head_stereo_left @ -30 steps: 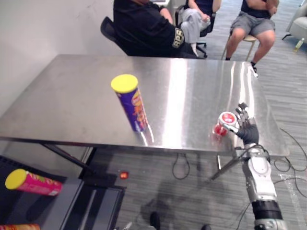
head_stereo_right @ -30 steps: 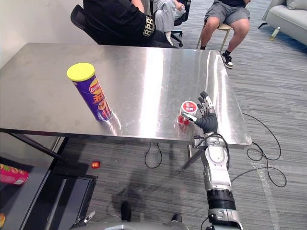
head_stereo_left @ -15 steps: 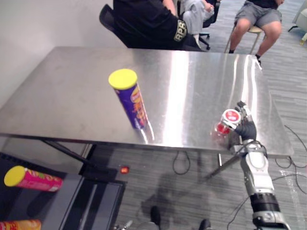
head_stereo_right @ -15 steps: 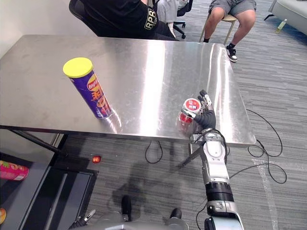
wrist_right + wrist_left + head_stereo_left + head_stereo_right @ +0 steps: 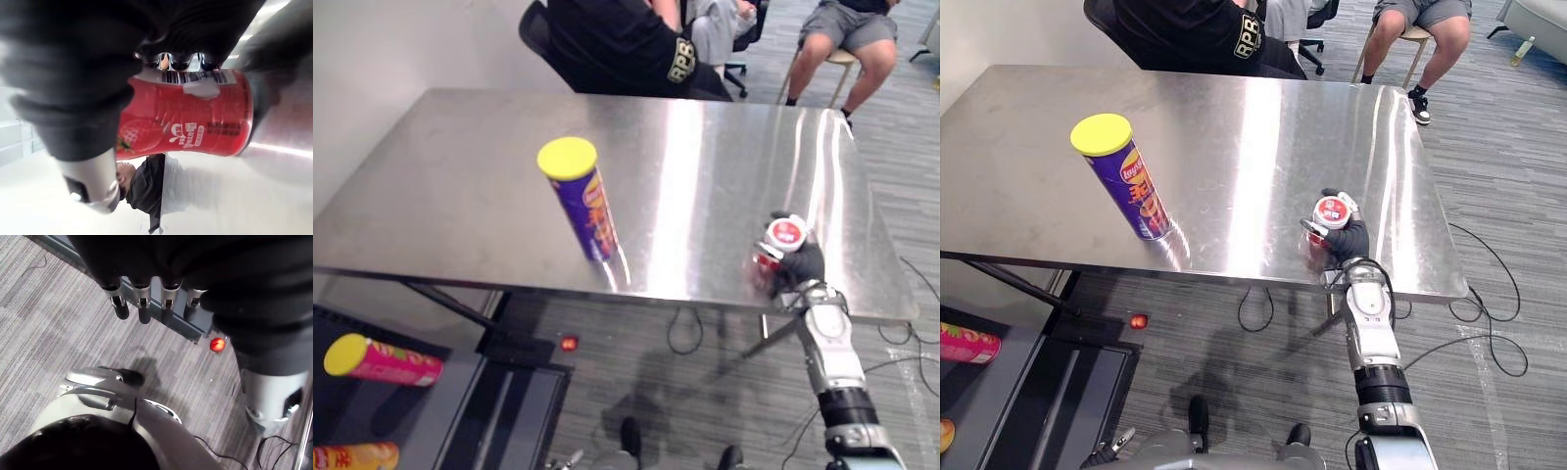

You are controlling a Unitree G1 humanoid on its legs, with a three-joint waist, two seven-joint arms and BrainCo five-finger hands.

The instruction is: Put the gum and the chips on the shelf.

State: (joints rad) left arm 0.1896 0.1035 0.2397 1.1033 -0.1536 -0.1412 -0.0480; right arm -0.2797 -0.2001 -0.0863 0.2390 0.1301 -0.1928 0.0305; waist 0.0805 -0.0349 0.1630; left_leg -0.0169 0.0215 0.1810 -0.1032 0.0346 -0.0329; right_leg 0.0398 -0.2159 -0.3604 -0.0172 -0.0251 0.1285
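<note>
Right hand: fingers were curled round the gum tub, clamped on its red side wall. Full wrap rather than a pinch, probably so the smooth round tub wouldn't slip on the lift. Tub sat inside that grip, lid up, at the front right of the steel table; couldn't tell if its base touched the top. Chips can stood upright, well apart to the left, untouched. Left hand hung over the floor, fingers straight, empty. Shelf sat low on the left, holding a pink can.
</note>
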